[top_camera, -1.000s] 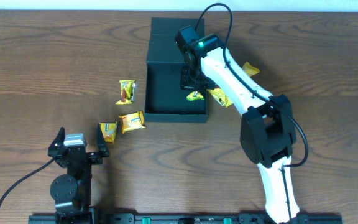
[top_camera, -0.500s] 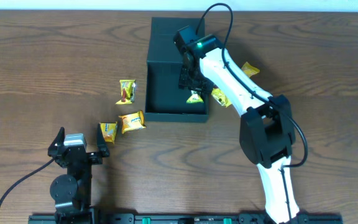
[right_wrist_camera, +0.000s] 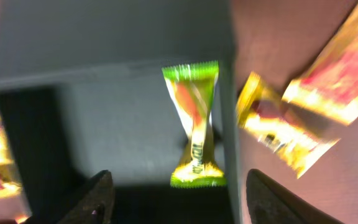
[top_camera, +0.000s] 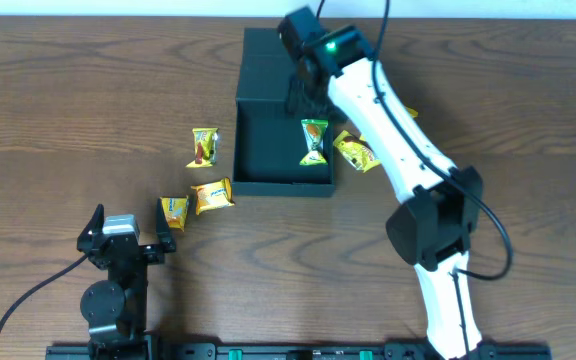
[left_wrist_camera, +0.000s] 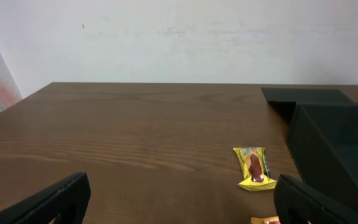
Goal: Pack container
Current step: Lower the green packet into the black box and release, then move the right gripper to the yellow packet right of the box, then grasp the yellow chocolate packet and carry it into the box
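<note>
The container [top_camera: 268, 150] is a dark teal-green square box at the table's far middle, its flap lid lying open behind it. A green snack packet [top_camera: 314, 140] lies inside it by the right wall. My right gripper [top_camera: 301, 100] hovers open just above the box's far edge. In the right wrist view the green packet [right_wrist_camera: 194, 124] rests on the container floor [right_wrist_camera: 117, 124] ahead of the right gripper [right_wrist_camera: 188, 202], with nothing between the fingers. My left gripper [top_camera: 128, 232] stays open and empty near the front edge. The left wrist view shows the container [left_wrist_camera: 334, 149] at right.
Two yellow packets [top_camera: 356, 150] [top_camera: 405, 113] lie right of the box, under the right arm. Left of it lie a yellow packet [top_camera: 204, 146], an orange one [top_camera: 212, 195] and another [top_camera: 174, 212] close to the left gripper. In the left wrist view, one packet [left_wrist_camera: 253, 167] lies ahead.
My right gripper opened and let go of the green packet, which now lies in the container. The right arm then rose and drew back toward the box's far side. The left arm stayed still.
</note>
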Controlling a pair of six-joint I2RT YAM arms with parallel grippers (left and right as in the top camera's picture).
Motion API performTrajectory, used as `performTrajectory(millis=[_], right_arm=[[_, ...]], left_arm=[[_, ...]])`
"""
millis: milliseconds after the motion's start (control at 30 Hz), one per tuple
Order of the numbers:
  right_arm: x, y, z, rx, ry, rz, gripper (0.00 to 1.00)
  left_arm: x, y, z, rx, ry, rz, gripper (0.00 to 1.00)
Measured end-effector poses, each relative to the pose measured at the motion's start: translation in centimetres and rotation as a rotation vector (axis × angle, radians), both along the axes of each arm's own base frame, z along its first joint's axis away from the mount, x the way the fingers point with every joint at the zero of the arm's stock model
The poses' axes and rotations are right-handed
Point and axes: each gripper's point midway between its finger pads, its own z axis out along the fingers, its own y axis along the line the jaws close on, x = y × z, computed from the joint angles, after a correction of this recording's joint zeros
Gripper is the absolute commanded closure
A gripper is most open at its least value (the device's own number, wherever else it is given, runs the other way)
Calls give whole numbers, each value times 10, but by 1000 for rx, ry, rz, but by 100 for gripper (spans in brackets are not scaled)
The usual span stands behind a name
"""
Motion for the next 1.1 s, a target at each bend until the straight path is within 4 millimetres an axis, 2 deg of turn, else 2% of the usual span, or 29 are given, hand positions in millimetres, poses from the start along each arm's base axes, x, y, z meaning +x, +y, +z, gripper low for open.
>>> performTrajectory(millis=[67, 133, 233, 267, 367, 500, 600, 733, 800, 933, 1100], right_arm=[[7, -8, 24, -19, -69, 30, 31], [6, -27, 40, -79, -91, 71, 33], [8, -63, 42, -171, -77, 73, 32], [10, -74, 36, -191, -64, 67, 32], [13, -100, -3, -236, 4, 52, 32], [5, -117, -56, -235, 110, 86, 37], [-8, -122, -83, -226, 177, 136, 34], [-8, -118, -92, -213, 184, 210, 30], [-7, -114, -98, -197, 175, 239, 33], [-18, -111, -115, -172, 212, 282, 33], [-22, -101, -124, -120, 221, 344, 34]], left_arm=[[0, 0, 0, 0, 0, 0, 5], [0, 0, 0, 0, 0, 0, 5], [0, 0, 0, 0, 0, 0, 5], [0, 0, 0, 0, 0, 0, 4], [0, 0, 0, 0, 0, 0, 4], [0, 0, 0, 0, 0, 0, 5], [0, 0, 0, 0, 0, 0, 5], [0, 0, 0, 0, 0, 0, 5], [0, 0, 0, 0, 0, 0, 5], [0, 0, 0, 0, 0, 0, 5], [0, 0, 0, 0, 0, 0, 5]])
